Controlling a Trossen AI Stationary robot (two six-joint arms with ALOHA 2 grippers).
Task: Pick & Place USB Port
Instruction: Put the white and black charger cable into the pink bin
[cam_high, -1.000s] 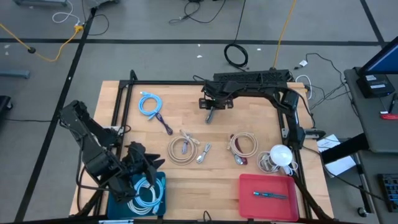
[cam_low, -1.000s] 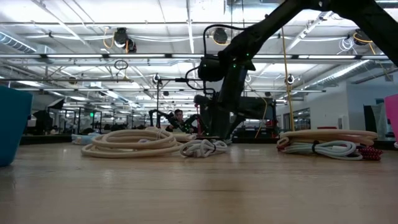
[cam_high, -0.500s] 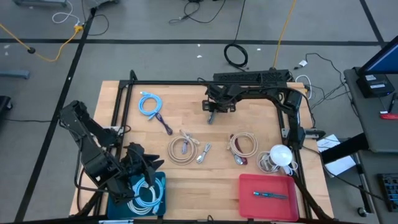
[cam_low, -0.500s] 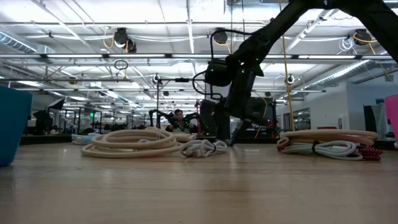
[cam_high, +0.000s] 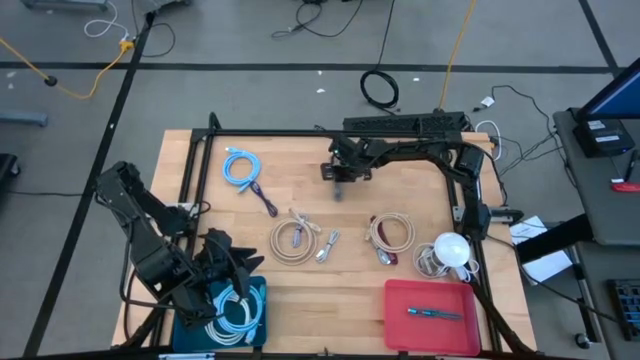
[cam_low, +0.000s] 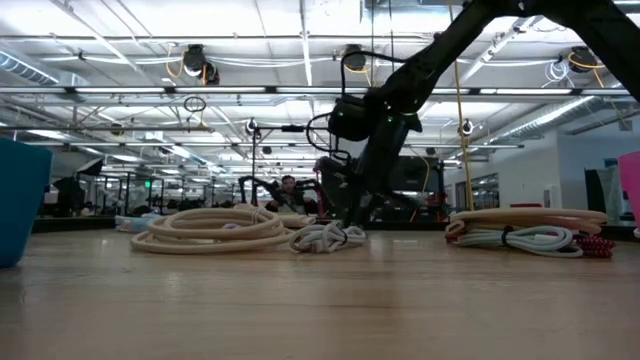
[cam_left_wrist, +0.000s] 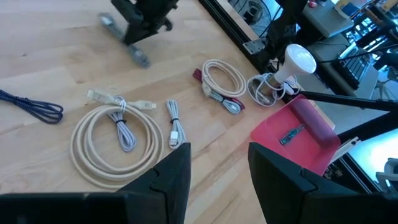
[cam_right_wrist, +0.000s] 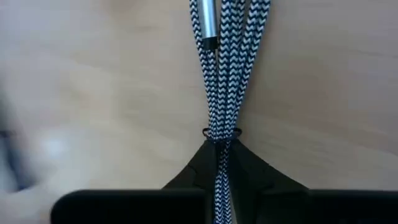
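A black-and-white braided USB cable (cam_right_wrist: 227, 62) with a silver plug (cam_right_wrist: 204, 25) lies bundled at the table's far middle, seen in the high view as a short grey strip (cam_high: 337, 190). My right gripper (cam_right_wrist: 221, 149) (cam_high: 339, 176) is shut on it and reaches down to table level in the low view (cam_low: 350, 210). My left gripper (cam_left_wrist: 217, 168) (cam_high: 232, 268) waits open at the near left, by the blue bin (cam_high: 255, 300), with nothing between its fingers. My right gripper pinches the bundled strands between its two fingers just behind a thin tie (cam_right_wrist: 221, 132) that gathers them. The fingers point down from above. The strands fan out beyond the fingertips over the wood; whether the bundle is off the table I cannot tell.
Also on the table are a light blue cable (cam_high: 240, 168), a dark blue cable (cam_high: 266, 203), a cream coil (cam_high: 292, 240), a small white cable (cam_high: 327, 246), a cream coil on a dark red bundled cable and a white lamp (cam_high: 450, 250). A red tray (cam_high: 400, 300) stands near right.
My right arm's wrist has turned a little and dropped slightly, staying over the braided cable at the far middle.
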